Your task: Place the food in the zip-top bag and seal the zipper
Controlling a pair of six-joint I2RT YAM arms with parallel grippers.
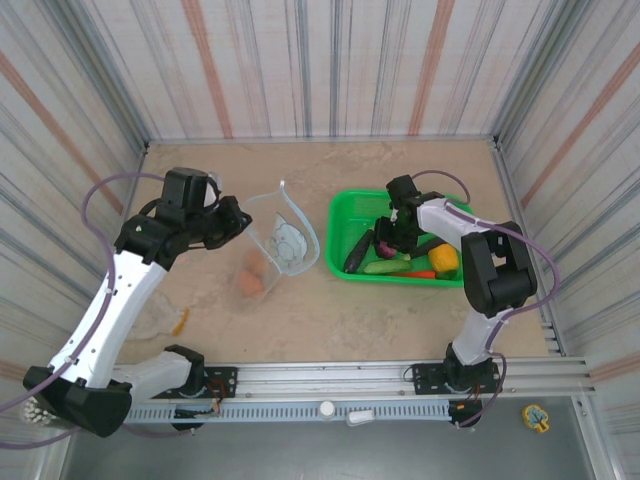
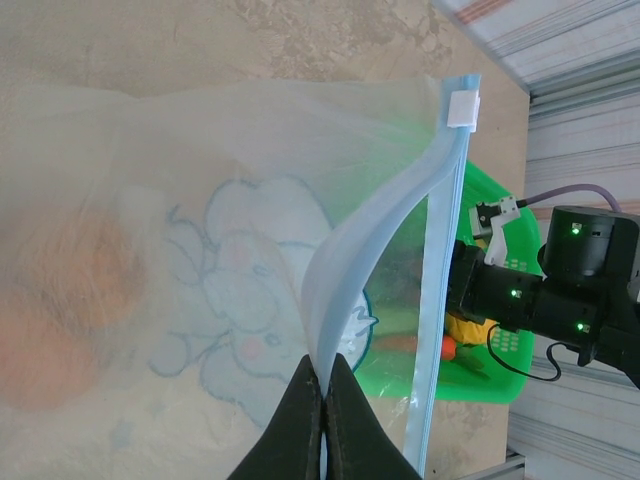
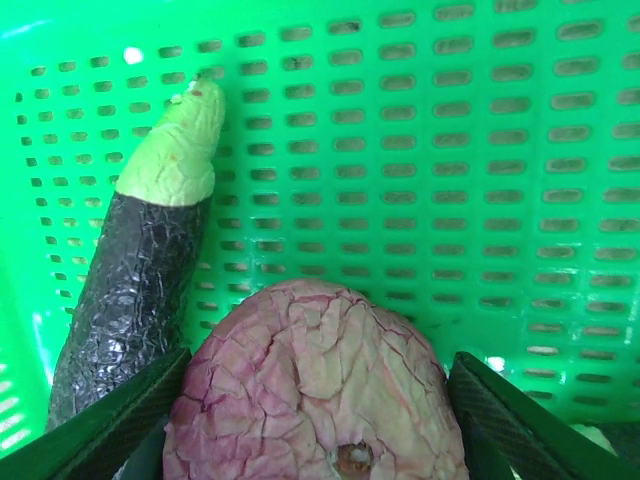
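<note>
The clear zip-top bag (image 1: pixel 285 240) (image 2: pixel 250 280) with the elephant print lies mid-table, its mouth held up. My left gripper (image 1: pixel 240 222) (image 2: pixel 325 375) is shut on one lip of the light-blue zipper (image 2: pixel 440 300). Orange round pieces (image 1: pixel 252 282) (image 2: pixel 80 290) sit inside the bag. My right gripper (image 1: pixel 385 240) (image 3: pixel 320 400) reaches down into the green basket (image 1: pixel 345 205) (image 3: pixel 450 150), its fingers closing in on both sides of the purple-pink ball (image 3: pixel 320 340). The dark eggplant (image 3: pixel 130 290) (image 1: pixel 357 252) lies just left of it. Cucumber (image 1: pixel 385 267), yellow pepper (image 1: pixel 444 258) and carrot (image 1: pixel 420 273) lie in the basket.
Striped walls close in the table on three sides. A small orange-yellow piece (image 1: pixel 181 320) lies on the table near the left arm. A metal rail (image 1: pixel 340 378) runs along the near edge. The white zipper slider (image 2: pixel 462 110) sits at the far end of the zipper.
</note>
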